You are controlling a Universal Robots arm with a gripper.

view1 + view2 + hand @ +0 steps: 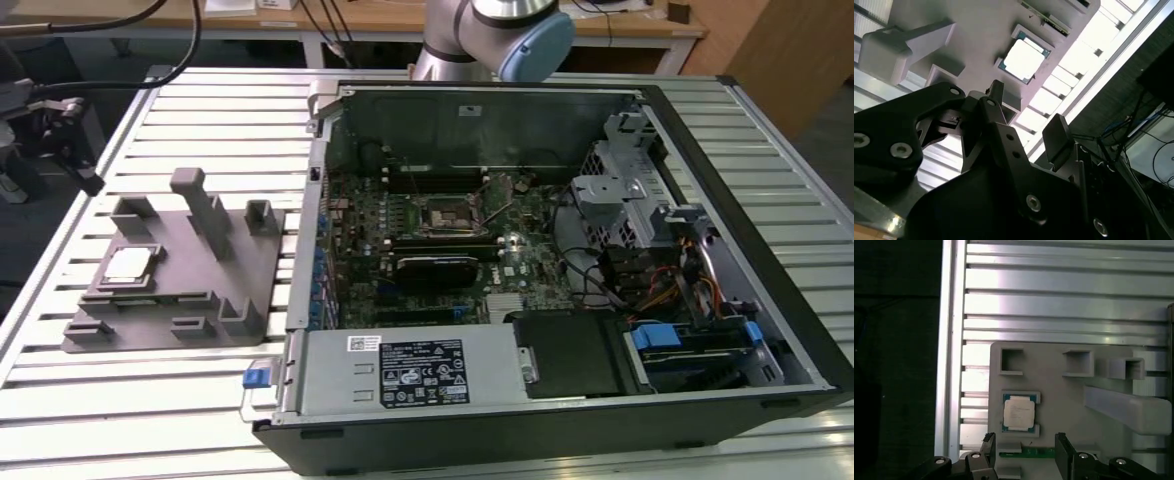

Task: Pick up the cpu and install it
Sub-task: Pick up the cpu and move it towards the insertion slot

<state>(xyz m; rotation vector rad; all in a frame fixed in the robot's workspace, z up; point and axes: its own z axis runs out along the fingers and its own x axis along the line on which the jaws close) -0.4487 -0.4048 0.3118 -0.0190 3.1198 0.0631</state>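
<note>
CPU (1018, 413) seated flat in its pocket on grey fixture (1054, 385), untouched. In the exterior view that fixture sits at 9 o'clock from the open PC case (561, 440), both on the slatted table (214, 100). My gripper (1026, 452) hovers over the fixture near the CPU, fingers partly open, nothing between them.

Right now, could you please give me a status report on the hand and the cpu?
Status: hand open, holding nothing. The cpu lies flat on the grey fixture, not yet picked up. Nothing on top of it.
</note>
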